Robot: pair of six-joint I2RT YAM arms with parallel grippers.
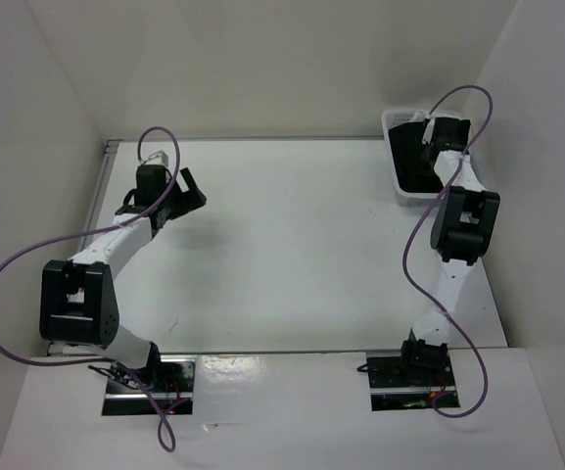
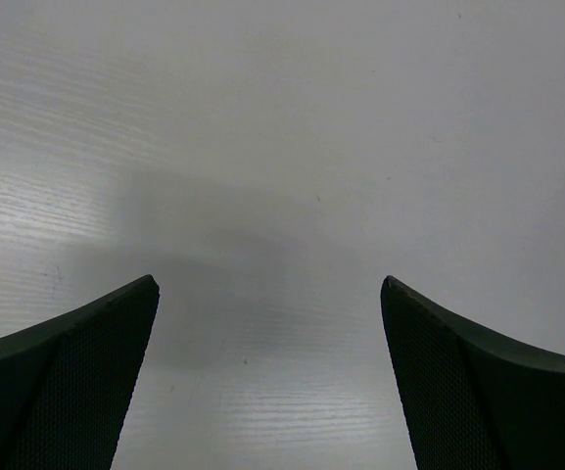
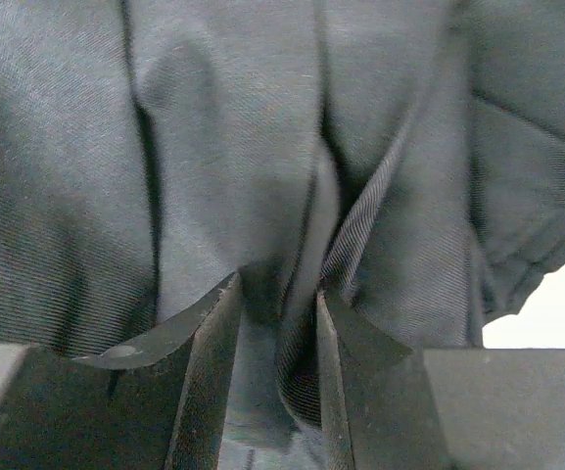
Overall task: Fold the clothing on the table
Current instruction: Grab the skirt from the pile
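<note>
The skirt (image 3: 262, 147) is bunched in the basket (image 1: 396, 120). A thin fold is being clamped by the right gripper (image 3: 277, 299); the left gripper (image 2: 267, 294) is spread apart. The fold may be lost on lifting, or the basket dragged.

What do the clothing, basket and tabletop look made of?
Clothing: thin woven cloth, dark, matte; fine diagonal ribs and soft folds show.
Basket: probably white plastic; rigid wall that looks perforated.
Tabletop: smooth white, likely laminate or painted board; faint grain lines, soft sheen.
</note>
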